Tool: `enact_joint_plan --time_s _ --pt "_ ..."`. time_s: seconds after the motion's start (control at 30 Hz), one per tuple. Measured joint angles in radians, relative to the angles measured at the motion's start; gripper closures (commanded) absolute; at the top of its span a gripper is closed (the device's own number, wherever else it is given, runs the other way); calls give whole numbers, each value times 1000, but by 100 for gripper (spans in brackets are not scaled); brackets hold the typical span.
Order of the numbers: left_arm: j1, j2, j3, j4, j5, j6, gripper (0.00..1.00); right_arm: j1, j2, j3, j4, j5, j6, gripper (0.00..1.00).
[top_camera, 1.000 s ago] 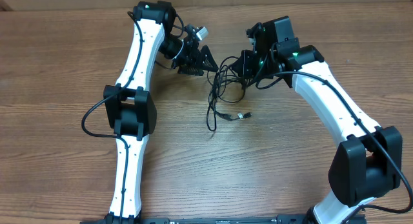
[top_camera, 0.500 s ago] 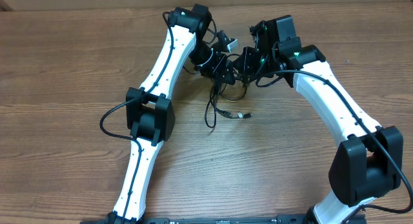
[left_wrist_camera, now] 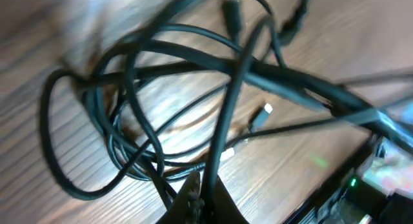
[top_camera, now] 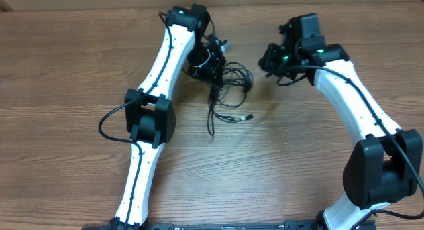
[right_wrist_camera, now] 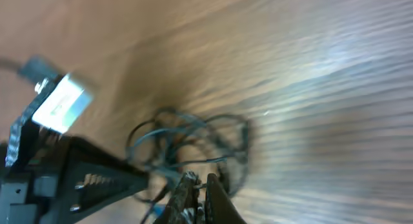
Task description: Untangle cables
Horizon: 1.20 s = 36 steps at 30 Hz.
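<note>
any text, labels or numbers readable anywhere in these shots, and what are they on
None readable.
The pale block beside the left end effector is too blurred in the right wrist view to show any print.
The cables and the wooden table carry no lettering.

Wood-grain table (top_camera: pixel 66 91) carries black cables (top_camera: pixel 233 76) in loose tangle (ends trailing toward front)

Left gripper (top_camera: pixel 211 61) sits right in the cable tangle (top_camera: pixel 227 89); right gripper (top_camera: pixel 272 57) hangs apart above the table (top_camera: pixel 66 91).
</note>
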<state>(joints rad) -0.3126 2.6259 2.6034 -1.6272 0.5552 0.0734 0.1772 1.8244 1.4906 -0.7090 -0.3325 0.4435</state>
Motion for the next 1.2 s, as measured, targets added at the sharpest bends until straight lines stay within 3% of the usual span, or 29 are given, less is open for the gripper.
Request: enact_joint_plan --time_s 0.27,0.43,0.57,0.87,1.2 --pt "112 0 0 -34 -21 -82 96 -80 0 0 12 -33 -3 95" --pt "111 0 0 -29 -10 -82 96 -29 0 0 27 -211 -198 71" --pt "81 0 0 -48 -45 -70 96 45 0 0 27 -230 -308 71" --pt "5 0 0 -58 -157 -59 96 208 0 0 12 -47 -422 71" --pt "-11 0 0 -60 -171 -2 96 222 40 -2 27 109 -477 67"
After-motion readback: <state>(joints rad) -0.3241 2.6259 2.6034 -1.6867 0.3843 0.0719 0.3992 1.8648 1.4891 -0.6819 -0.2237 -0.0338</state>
